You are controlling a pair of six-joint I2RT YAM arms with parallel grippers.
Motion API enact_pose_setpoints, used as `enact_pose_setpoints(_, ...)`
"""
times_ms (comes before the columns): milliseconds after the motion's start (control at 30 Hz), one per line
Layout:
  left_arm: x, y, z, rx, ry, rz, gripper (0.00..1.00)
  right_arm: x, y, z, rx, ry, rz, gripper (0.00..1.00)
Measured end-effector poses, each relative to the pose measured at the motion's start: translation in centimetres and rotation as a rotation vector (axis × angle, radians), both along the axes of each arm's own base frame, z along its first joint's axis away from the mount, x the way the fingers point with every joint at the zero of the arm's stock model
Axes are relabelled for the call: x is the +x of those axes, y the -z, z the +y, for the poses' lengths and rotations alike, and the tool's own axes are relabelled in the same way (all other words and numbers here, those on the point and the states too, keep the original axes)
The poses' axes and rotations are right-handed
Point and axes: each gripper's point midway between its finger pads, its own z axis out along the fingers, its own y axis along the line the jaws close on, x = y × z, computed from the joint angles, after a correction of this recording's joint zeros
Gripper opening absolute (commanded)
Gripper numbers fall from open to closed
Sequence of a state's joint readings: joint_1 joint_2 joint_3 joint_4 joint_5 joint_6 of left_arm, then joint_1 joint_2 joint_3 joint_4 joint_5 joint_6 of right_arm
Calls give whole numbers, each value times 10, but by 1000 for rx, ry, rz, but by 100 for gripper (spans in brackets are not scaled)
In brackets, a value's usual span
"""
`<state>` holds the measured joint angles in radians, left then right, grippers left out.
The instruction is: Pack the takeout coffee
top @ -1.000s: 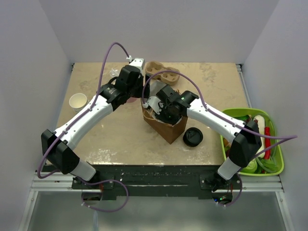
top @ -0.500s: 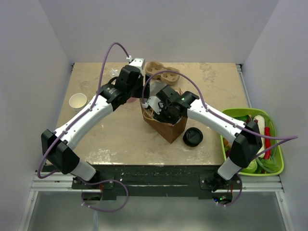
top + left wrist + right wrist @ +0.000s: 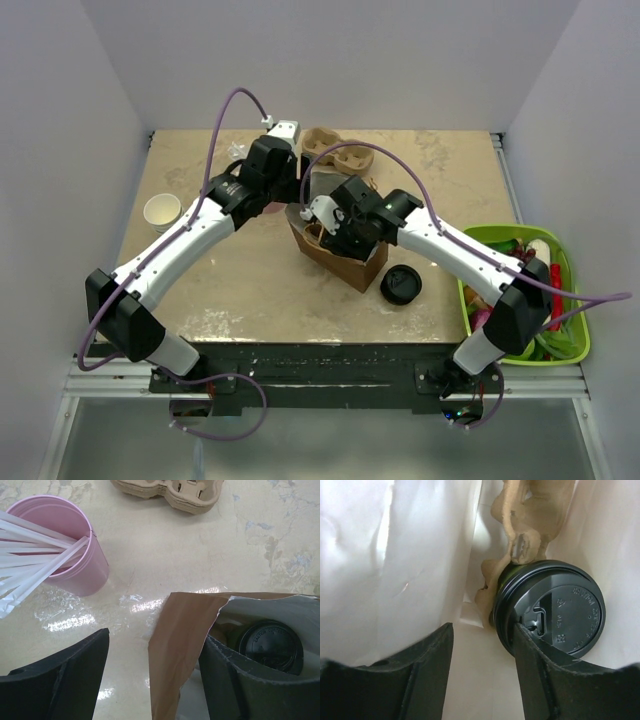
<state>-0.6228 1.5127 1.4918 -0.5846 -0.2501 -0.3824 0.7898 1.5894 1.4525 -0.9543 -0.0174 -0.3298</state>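
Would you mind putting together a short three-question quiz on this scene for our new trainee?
1. True or false: the takeout coffee stands inside the paper bag.
2. What does the pink cup hold? A. straws B. spoons C. napkins
3. Which gripper reaches down into the bag?
Key: 1 true; 2 A; 3 the right gripper, its jaws open beside the coffee.

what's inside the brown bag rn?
The takeout coffee, black lid up, beside a pulp carrier piece; the open right end effector reaches in. The lid covers the cup body.
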Motion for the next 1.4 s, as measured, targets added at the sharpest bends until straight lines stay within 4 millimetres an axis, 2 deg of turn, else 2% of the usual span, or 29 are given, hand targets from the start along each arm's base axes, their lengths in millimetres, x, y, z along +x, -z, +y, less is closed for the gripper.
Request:
enact_pose_setpoints(100,0,0,1,2,-3,0,75,0,-5,0,13,3,-11,61)
enact_pose_setpoints(133,0,0,1,2,-3,0,75,-1,-7,0,17,4,-14,65)
enact_pose_setpoints(167,0,0,1,2,-3,0,75,-1,-8,0,20,6,-16,86)
enact_pose_setpoints(200,0,0,1,2,-3,0,75,-1,-9,0,23,8,-17,98)
enact_pose_setpoints(800,0,3,1,7,-4,7,74,-1,-12,0,33,12,-21,98)
enact_pose_setpoints(1400,0,5,1,14,-8,12,74,-7,-37,5,116,1,-48,98)
